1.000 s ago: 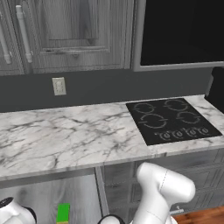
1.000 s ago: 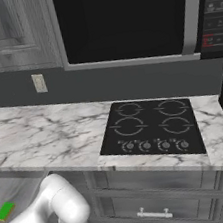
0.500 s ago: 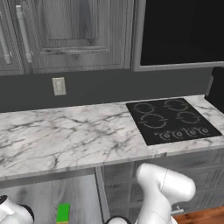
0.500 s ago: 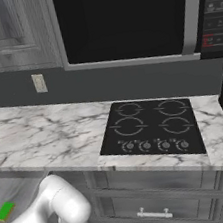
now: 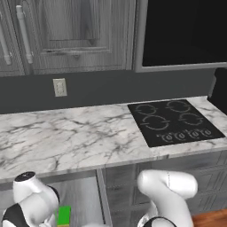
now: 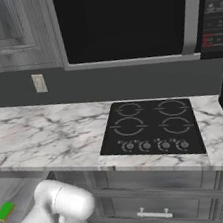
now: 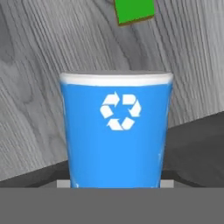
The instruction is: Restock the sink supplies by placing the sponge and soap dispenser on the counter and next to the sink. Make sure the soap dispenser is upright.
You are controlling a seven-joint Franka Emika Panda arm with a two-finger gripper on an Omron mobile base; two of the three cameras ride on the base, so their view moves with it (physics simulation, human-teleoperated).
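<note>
The desk [image 5: 66, 137] is polished white marble with grey veining over matt grey wood-grain cabinets [image 6: 196, 192], the cooktop [image 6: 151, 127] glossy black glass, the soap dispenser [image 7: 116, 135] smooth blue plastic.

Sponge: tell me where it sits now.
The sponge lies low inside the open drawer under the counter, left of the cooktop; in the hand view it sits behind the blue container.

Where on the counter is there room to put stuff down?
The counter has a wide bare marble stretch left of the cooktop, below the wall outlet. The cooktop takes the right part; a narrow marble strip runs along its front edge.
</note>
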